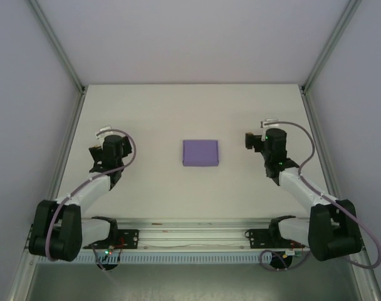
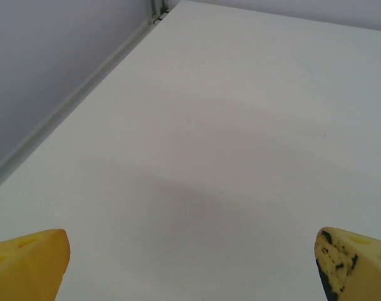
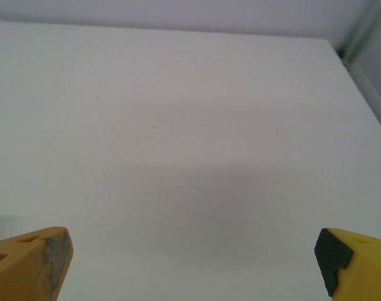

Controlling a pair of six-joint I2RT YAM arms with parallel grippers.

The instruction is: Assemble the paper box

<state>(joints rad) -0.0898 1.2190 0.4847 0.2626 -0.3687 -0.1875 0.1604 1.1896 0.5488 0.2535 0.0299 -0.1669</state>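
Note:
The paper box (image 1: 200, 153) is a small folded purple rectangle lying flat at the middle of the white table, between the two arms. My left gripper (image 1: 98, 157) hangs over the table to the left of the box, well apart from it; its yellow fingertips (image 2: 29, 263) stand wide apart with bare table between them. My right gripper (image 1: 250, 140) sits to the right of the box, a short gap away. In the right wrist view its yellow fingertips (image 3: 29, 263) are spread wide over bare table, holding nothing.
The white table (image 1: 190, 113) is walled by grey panels with metal frame posts (image 1: 70, 75) at the left and right. A metal rail (image 1: 190, 235) carrying both arm bases runs along the near edge.

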